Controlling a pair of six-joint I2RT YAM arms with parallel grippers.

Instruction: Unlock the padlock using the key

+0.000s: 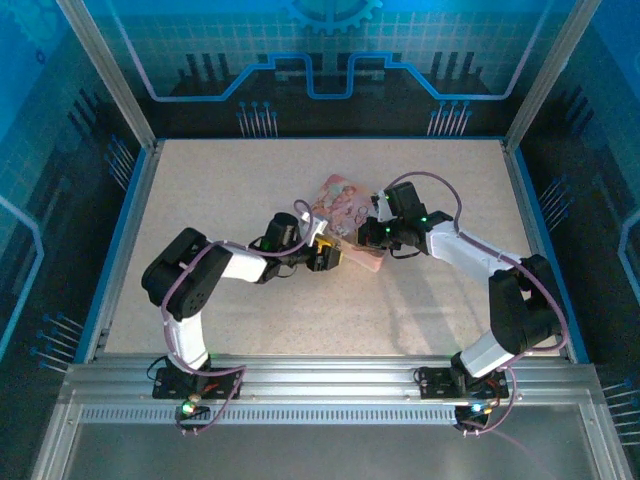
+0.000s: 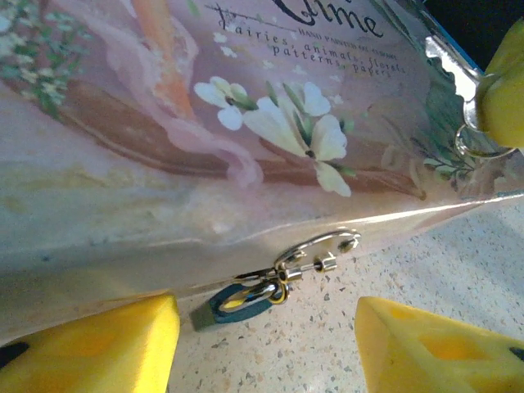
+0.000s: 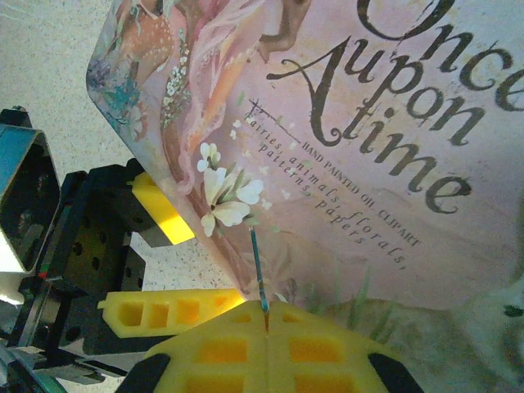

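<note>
In the left wrist view the padlock (image 2: 237, 301) is blurred and sits partly under the tin's (image 2: 246, 123) lower edge. The tin runs off the top and left edges, and the left hand (image 2: 268, 315) is cut by the bottom edge. In the right wrist view the key's (image 3: 258, 266) lower end is buried between the right hand's (image 3: 266, 309) closed fingers. From above, padlock and key are too small to make out.

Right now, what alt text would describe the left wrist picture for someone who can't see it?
A tiny padlock sits at the front clasp of a pink illustrated tin on a speckled table. The left gripper holds its yellow fingers apart before it, not touching.
</note>
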